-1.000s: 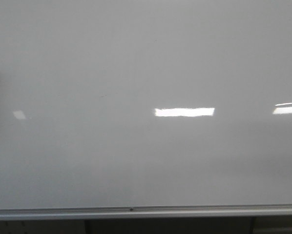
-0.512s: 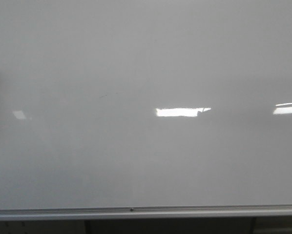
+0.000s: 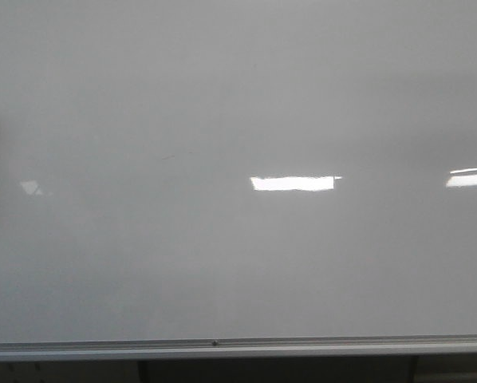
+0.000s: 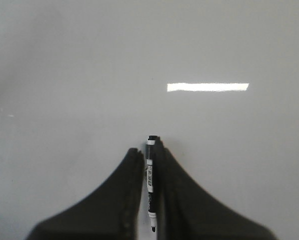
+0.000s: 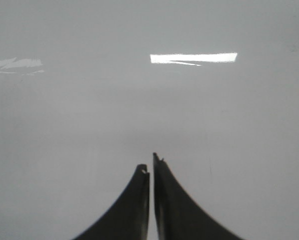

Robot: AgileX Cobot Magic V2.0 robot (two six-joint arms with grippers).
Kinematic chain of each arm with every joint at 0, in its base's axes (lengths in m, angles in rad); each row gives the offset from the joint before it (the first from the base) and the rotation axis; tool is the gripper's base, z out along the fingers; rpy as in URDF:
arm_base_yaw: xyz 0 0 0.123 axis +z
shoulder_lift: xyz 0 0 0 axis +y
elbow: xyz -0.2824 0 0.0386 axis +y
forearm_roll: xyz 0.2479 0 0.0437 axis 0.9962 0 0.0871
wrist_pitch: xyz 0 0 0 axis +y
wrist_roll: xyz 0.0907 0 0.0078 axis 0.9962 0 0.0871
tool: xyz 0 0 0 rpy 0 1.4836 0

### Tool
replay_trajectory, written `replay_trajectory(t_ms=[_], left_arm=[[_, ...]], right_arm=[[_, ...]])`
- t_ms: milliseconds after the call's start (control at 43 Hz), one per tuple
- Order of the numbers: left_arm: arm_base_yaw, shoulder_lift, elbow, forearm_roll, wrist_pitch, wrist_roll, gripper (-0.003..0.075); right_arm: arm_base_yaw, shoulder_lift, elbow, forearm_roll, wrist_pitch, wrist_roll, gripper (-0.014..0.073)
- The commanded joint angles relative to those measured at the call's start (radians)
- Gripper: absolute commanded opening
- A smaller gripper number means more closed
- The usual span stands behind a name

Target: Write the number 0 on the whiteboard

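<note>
Plainly, the whiteboard [image 3: 222,96] fills the front view as a glossy white-grey sheet, its silver frame edge [image 3: 238,346] running along the bottom; bright rectangular reflections [image 3: 294,183] are seen on it, and a faint short dark trace [image 3: 177,155] can just be made out on the board, too slight to be read as a figure; no closed loop of the number 0 can be found in any view, so its place cannot be told.

In the left wrist view the left hand [image 4: 148,152] is seen clenched on a marker [image 4: 150,182]; the marker, white with black print and dark ends, is held lengthwise between the two dark fingers [image 4: 124,195], one end standing just proud of the fingertips toward the whiteboard [image 4: 64,75] ahead of it; whether that end touches the board cannot be told. A bright rectangular reflection [image 4: 208,87] lies on the board ahead of the hand and off to one side.

In the right wrist view the right hand [image 5: 150,167] is seen with its dark fingers [image 5: 134,210] drawn almost together, only a thin slit left between them and nothing gripped; the whiteboard [image 5: 89,110] lies ahead of it, apart from the fingertips, with one reflection [image 5: 193,58] straight ahead and a fainter smeared one [image 5: 17,64] well to one side.
</note>
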Motion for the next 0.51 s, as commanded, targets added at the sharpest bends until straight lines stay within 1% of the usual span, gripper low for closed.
replay_trajectory(t_ms=[0,23,47,70,93,116,140,186,233,349,488], left_arm=[[-0.005,0.012,-0.030,-0.006,-0.068,-0.010,0.0307],[-0.005,0.012,-0.029,-0.006,-0.068,-0.010,0.0371],[-0.005,0.012,-0.026,-0.006,-0.068,-0.010,0.0456],[-0.005,0.012,-0.026,-0.006,-0.068,-0.010,0.0516],[-0.005,0.012,-0.026,-0.006,-0.068,-0.010,0.0552],[-0.005,0.012,-0.026,-0.006,-0.068,-0.010,0.0617],[-0.005,0.012,-0.026,-0.006,-0.068,-0.010,0.0654],[-0.005,0.012,-0.026,-0.006,-0.068,-0.010,0.0705],[-0.005,0.012,-0.026,-0.006,-0.068,-0.010,0.0695],[-0.005,0.030,-0.026,-0.006,-0.068,-0.010,0.0648],[-0.005,0.140,-0.026,-0.022,-0.074,-0.010,0.0618]], right_arm=[[0.002,0.014,-0.036,-0.013,-0.083,-0.001,0.0260],[0.002,0.014,-0.036,-0.013,-0.083,-0.001,0.0294],[0.002,0.014,-0.036,-0.013,-0.085,-0.001,0.0360],[0.002,0.014,-0.036,-0.013,-0.086,-0.001,0.0406],[0.002,0.014,-0.036,-0.013,-0.086,-0.001,0.0447],[0.002,0.014,-0.036,-0.013,-0.089,-0.001,0.0481],[0.002,0.014,-0.036,-0.013,-0.091,-0.001,0.0510],[0.002,0.014,-0.036,-0.013,-0.093,-0.001,0.0557],[0.002,0.014,-0.036,-0.013,-0.098,-0.001,0.0574],[0.002,0.014,-0.036,-0.013,-0.104,-0.001,0.0575],[0.002,0.014,-0.036,-0.013,-0.107,-0.001,0.0575]])
